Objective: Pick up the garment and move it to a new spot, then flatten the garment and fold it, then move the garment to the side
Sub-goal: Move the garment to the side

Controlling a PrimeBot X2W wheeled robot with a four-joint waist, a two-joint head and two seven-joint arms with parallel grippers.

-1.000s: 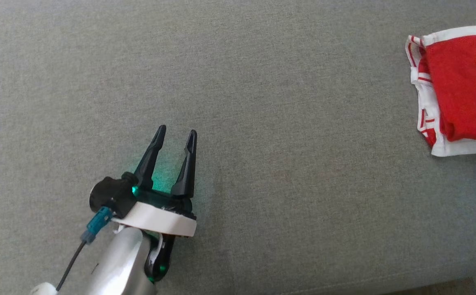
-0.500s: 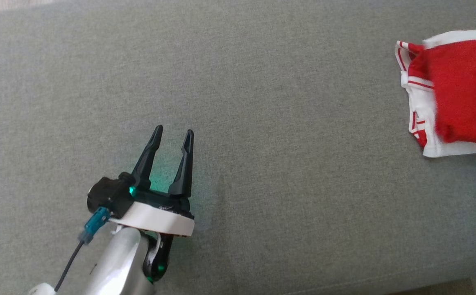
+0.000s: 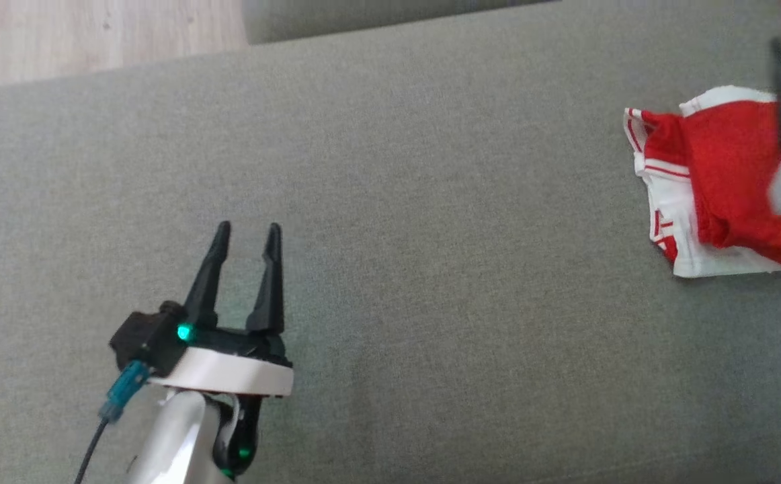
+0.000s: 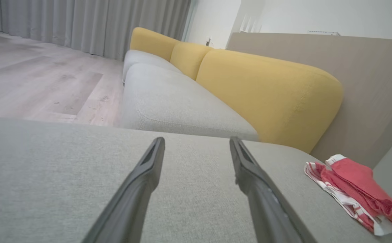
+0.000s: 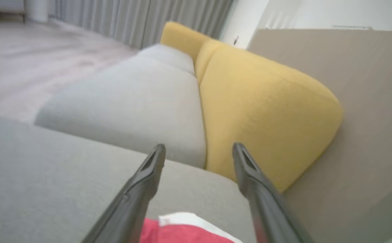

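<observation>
— Where do we see the garment [image 3: 720, 188]?
— Red and white, lying at three o'clock on the grey cushion [image 3: 431, 202]. Our right gripper [image 5: 198, 148] hangs over it, fingers spread wide, empty; our left gripper [image 3: 248, 232], at seven o'clock, likewise.

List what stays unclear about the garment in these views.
- Right wrist view: garment, seen between the right gripper's jaws, blurred and cut off by the bottom edge.
- Head view: its right part runs past the edge, partly behind that blurred gripper.
- Left wrist view: its fold layers are too small to count.
</observation>
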